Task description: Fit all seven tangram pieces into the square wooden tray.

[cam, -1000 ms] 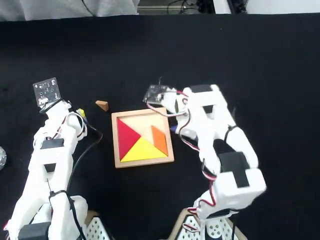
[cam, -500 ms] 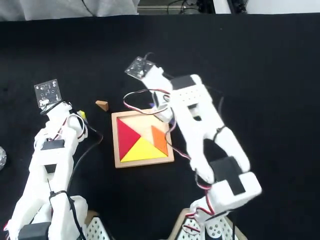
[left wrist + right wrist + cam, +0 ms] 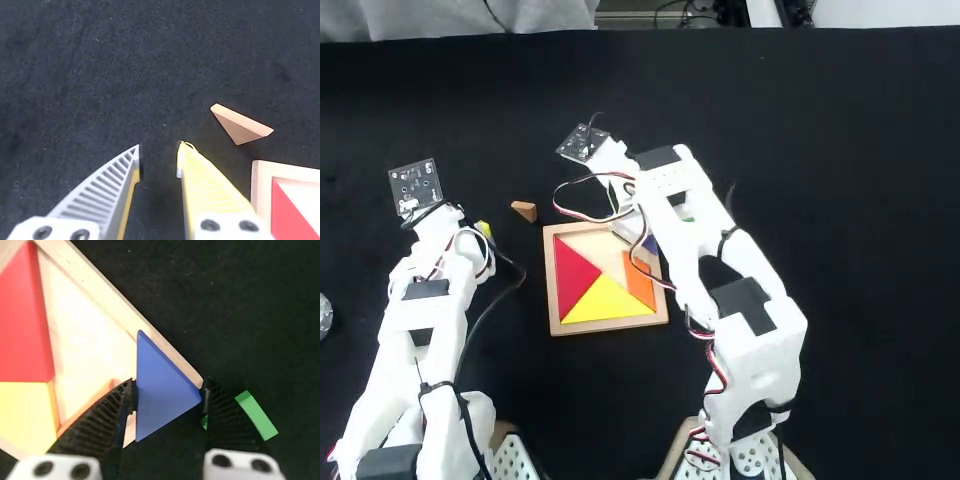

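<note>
- Left claw (image 3: 159, 155): fingers apart, empty, over the black worktop (image 3: 840, 120); one tan triangle (image 3: 241, 126) lies near its tips.
- Square wooden tray (image 3: 610, 323): three pieces inside, a red triangle (image 3: 572, 270), a yellow triangle (image 3: 605, 300) and an orange piece (image 3: 638, 284).
- Right claw (image 3: 167, 390): clamped on one blue triangle (image 3: 157, 385) over the tray's rim; one green piece (image 3: 256, 414) lies just beside it.

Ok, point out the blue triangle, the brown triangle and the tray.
blue triangle (image 3: 160, 390), right wrist view, centre of its top face.
brown triangle (image 3: 240, 127), left wrist view, centre of its top face.
wooden tray (image 3: 100, 287), right wrist view, bare rim.
</note>
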Available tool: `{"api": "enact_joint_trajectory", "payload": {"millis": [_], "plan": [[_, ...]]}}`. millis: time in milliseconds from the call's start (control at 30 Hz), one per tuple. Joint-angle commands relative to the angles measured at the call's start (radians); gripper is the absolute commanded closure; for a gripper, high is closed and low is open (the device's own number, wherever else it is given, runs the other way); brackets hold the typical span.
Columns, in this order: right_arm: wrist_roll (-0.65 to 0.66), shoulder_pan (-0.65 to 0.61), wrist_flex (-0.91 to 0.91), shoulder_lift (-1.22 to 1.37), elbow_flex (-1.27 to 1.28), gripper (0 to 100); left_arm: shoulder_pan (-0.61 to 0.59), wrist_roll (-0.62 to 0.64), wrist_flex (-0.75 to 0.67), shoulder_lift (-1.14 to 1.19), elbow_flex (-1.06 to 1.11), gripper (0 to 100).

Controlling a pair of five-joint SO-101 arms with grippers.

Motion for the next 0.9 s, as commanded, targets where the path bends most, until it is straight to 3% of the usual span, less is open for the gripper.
{"api": "enact_joint_trajectory", "payload": {"millis": [0,633,867], "plan": [[-0.014,-0.009,-0.014,-0.012,-0.053,82.5,0.013,-0.006,-0.011,-0.017,-0.008,87],[-0.006,-0.052,-0.012,-0.004,-0.001,82.3,0.013,-0.006,-0.011,-0.017,-0.008,87],[0.052,-0.057,-0.011,-0.012,0.056,82.3,0.013,-0.006,-0.011,-0.017,-0.008,87]]}}
